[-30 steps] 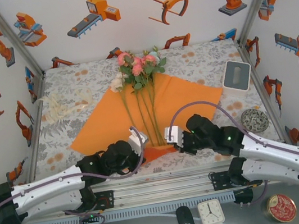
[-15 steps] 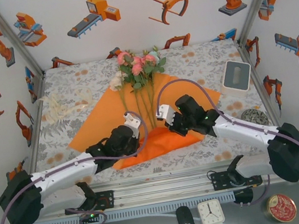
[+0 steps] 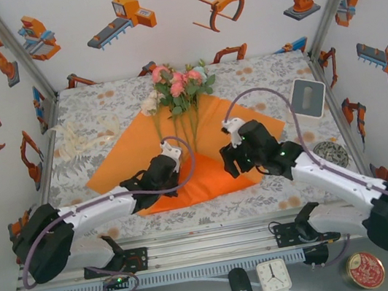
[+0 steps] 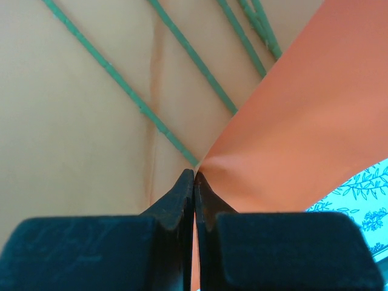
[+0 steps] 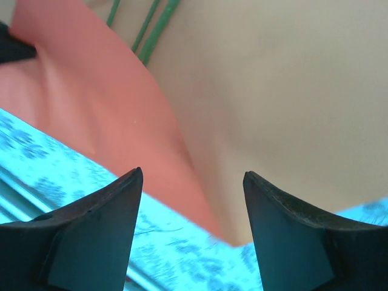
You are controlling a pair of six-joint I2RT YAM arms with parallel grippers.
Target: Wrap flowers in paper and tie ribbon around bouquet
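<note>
My right claw [image 5: 193, 176] has swung rightward, jaws wide and empty above the thin bright orange paper sheet [image 3: 126, 160]. My left claw [image 4: 194, 176] pinches its folded corner over the long-stemmed pink-and-white flowers [image 3: 181, 85]. Tugging could tear it or drag stems.

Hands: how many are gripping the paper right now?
1. The left hand pinches the folded paper beside the stems; the right hand hangs open over its right side.

Mid-frame from above, the flowers [image 3: 179, 87] lose their lower ends under the folded paper [image 3: 207, 180]; the left wrist view's top edge cuts off the stems [image 4: 194, 57].
</note>
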